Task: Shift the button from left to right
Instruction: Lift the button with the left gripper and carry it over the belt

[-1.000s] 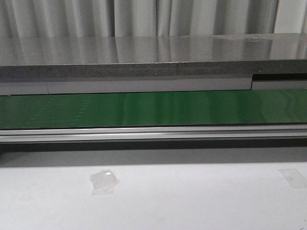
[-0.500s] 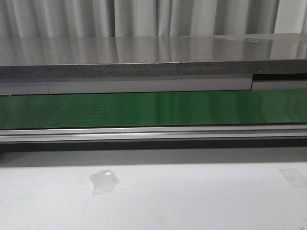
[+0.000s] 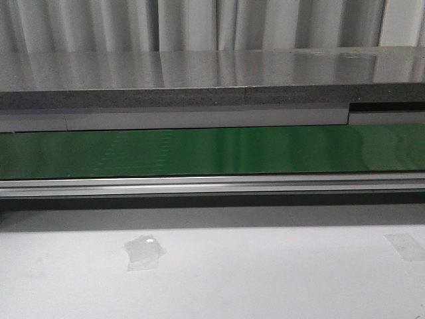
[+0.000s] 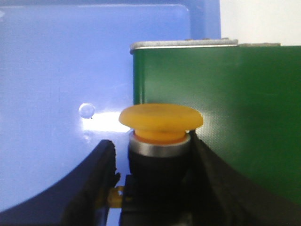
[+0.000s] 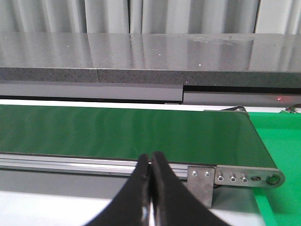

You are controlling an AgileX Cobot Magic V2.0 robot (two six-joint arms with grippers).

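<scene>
Left gripper is holding its black curved fingers around the small push button with round yellow-orange mushroom cap, silver collar and black blocky body, gripping on the body below the cap; the right-hand finger is touching it, for the left-hand one contact is hard to confirm. Button is sitting upright between the fingers, over the edge where the blue plastic tray surface is meeting the end of the green conveyor belt; whether it is resting or lifted I cannot tell. Judging it as rigid hard plastic and metal, light, not fragile, cap smooth and overhanging so slippery to pinch; the flat-sided black body under the collar is looking like the best hold. Right gripper is hanging with fingers pressed together, carrying nothing, in front of the belt's far end by the metal bracket. Front view is showing only belt and white table, no arms
</scene>
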